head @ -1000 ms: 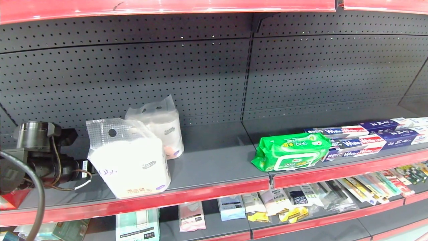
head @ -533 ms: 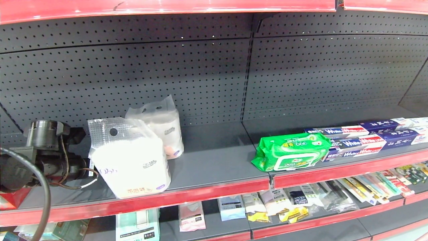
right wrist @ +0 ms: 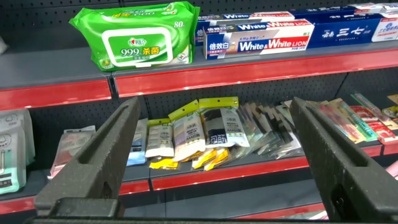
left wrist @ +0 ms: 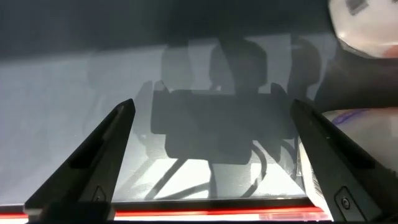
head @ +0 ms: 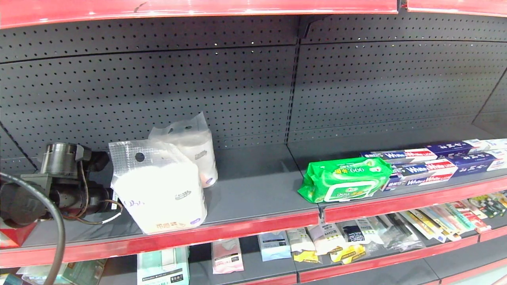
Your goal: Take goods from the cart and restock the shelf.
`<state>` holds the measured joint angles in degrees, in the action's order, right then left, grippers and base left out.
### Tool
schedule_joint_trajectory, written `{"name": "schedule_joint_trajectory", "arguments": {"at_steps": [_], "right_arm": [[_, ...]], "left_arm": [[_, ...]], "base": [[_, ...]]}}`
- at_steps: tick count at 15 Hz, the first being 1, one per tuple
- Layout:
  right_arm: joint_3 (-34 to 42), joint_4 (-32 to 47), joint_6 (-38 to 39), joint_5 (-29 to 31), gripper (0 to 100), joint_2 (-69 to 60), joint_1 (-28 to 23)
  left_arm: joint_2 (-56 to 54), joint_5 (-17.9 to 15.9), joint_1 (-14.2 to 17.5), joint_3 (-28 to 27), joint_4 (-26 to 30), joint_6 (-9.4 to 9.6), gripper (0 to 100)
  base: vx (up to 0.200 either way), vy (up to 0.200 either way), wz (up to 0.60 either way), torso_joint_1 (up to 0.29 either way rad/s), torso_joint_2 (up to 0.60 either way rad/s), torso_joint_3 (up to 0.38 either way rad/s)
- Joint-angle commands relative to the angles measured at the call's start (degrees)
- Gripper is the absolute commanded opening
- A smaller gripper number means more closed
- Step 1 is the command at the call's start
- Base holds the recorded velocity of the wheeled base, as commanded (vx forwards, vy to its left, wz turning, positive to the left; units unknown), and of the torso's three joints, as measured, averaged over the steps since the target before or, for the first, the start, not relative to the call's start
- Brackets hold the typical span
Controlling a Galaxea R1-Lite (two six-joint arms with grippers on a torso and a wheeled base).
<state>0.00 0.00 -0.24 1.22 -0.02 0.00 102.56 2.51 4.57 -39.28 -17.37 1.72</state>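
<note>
A white tissue pack (head: 158, 190) in a clear bag stands at the front of the grey shelf (head: 253, 190). A pack of toilet rolls (head: 194, 146) stands close behind it. My left arm's wrist (head: 63, 190) lies over the shelf just left of the tissue pack. The left gripper (left wrist: 211, 109) is open over bare shelf, and the tissue pack (left wrist: 367, 124) sits against the outside of one finger. My right gripper (right wrist: 214, 106) is open and holds nothing, in front of the lower shelf and below a green wipes pack (right wrist: 134, 37).
The green wipes pack (head: 344, 178) and rows of toothpaste boxes (head: 424, 166) lie on the shelf's right half. Bare shelf lies between the tissue packs and the wipes. The lower shelf holds small hanging packets (head: 324, 237). A perforated back panel (head: 237, 91) closes the rear.
My left arm has moved to the right along the shelf, and the front tissue pack has slid a little to the right with it. The other goods have stayed put.
</note>
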Motion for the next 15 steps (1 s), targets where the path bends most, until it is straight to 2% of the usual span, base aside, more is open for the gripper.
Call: {"name": "schedule_joint_trajectory", "arguments": {"at_steps": [1, 9, 15], "right_arm": [[0.0, 0.0, 0.0, 0.0, 100, 0.0, 0.0], [0.0, 0.0, 0.0, 0.0, 100, 0.0, 0.0], [0.0, 0.0, 0.0, 0.0, 100, 0.0, -0.1]], "left_arm": [[0.3, 0.0, -0.6, 0.0, 0.0, -0.05, 100], [1.1, 0.1, -1.2, -0.1, 0.0, -0.05, 100], [1.5, 0.1, -2.5, -0.7, 0.0, -0.84, 100]], "base": [[0.0, 0.0, 0.0, 0.0, 0.0, 0.0], [0.0, 0.0, 0.0, 0.0, 0.0, 0.0], [0.0, 0.0, 0.0, 0.0, 0.0, 0.0]]}}
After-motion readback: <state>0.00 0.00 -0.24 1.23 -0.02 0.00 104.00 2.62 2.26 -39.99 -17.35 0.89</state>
